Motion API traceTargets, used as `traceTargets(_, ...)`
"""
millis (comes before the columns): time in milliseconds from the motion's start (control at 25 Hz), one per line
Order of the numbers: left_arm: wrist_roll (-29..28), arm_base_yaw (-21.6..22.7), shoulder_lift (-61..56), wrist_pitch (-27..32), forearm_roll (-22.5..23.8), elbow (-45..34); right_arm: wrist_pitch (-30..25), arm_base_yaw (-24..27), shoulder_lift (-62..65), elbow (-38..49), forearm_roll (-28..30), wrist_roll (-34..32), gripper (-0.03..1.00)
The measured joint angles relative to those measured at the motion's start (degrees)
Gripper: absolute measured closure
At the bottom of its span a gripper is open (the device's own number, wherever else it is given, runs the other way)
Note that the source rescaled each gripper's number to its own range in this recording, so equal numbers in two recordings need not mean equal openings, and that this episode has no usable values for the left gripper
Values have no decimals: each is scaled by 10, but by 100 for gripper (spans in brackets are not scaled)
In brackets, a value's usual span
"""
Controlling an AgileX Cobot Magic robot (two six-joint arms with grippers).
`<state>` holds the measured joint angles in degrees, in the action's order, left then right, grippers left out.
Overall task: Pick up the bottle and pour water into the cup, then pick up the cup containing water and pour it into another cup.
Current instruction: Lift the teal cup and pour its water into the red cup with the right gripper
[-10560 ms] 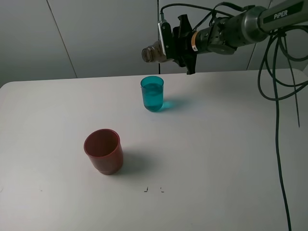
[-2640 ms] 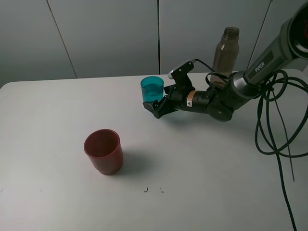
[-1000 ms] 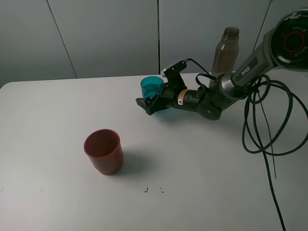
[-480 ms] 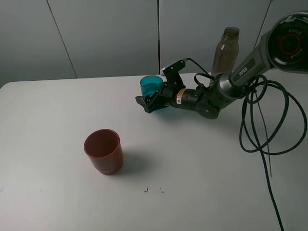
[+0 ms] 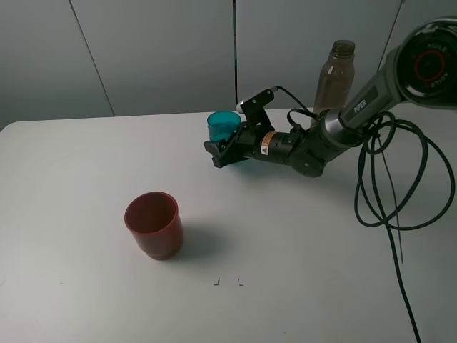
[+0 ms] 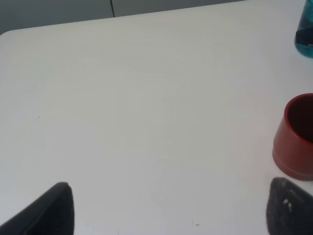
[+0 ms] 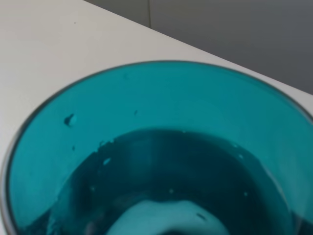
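Exterior high view: the right gripper [image 5: 221,152] is clamped low on the teal cup [image 5: 223,126], near the middle of the table's [image 5: 86,164] far side. Behind the arm the bottle [image 5: 335,75] stands upright, apart from the teal cup. Toward the front left sits the red cup [image 5: 153,225]. Right wrist view shows water in the teal cup. On the left gripper [image 6: 168,213], the 2 fingers are wide apart, holding nothing.

The teal cup [image 5: 223,125] is upright on the white worktop [image 5: 86,157], its lower part clamped between the fingers [image 5: 213,150] of the right gripper [image 5: 223,153], whose arm reaches in low from the cup's right. The bottle [image 5: 335,71] stands to the cup's right, beyond that arm. The red cup [image 5: 153,224] sits nearer the camera, left of the teal cup and well apart.
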<state>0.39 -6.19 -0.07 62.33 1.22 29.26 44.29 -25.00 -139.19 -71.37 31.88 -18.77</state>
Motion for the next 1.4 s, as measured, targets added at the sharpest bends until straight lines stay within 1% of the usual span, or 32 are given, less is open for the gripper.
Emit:
traceTargets(120, 0, 0, 0, 0, 0, 0, -1, 0, 0, 0, 0, -1, 93)
traceTargets(240, 0, 0, 0, 0, 0, 0, -14, 0, 7, 0, 5, -7, 93)
traceTargets(400, 0, 0, 0, 0, 0, 0, -25, 0, 23, 0, 23, -24, 93)
traceTargets(600, 0, 0, 0, 0, 0, 0, -16, 0, 60, 14, 61, -28, 93)
traceTargets(800, 0, 0, 0, 0, 0, 0, -10, 0, 99, 53, 72, -29, 93)
traceTargets(880, 0, 0, 0, 0, 0, 0, 1, 0, 113, 67, 78, -30, 93)
traceTargets(1080, 0, 0, 0, 0, 0, 0, 67, -1, 125, 89, 106, -30, 93)
traceTargets(1160, 0, 0, 0, 0, 0, 0, 84, -1, 126, 94, 113, -30, 93)
traceTargets(1400, 0, 0, 0, 0, 0, 0, 95, -1, 130, 97, 135, -30, 93)
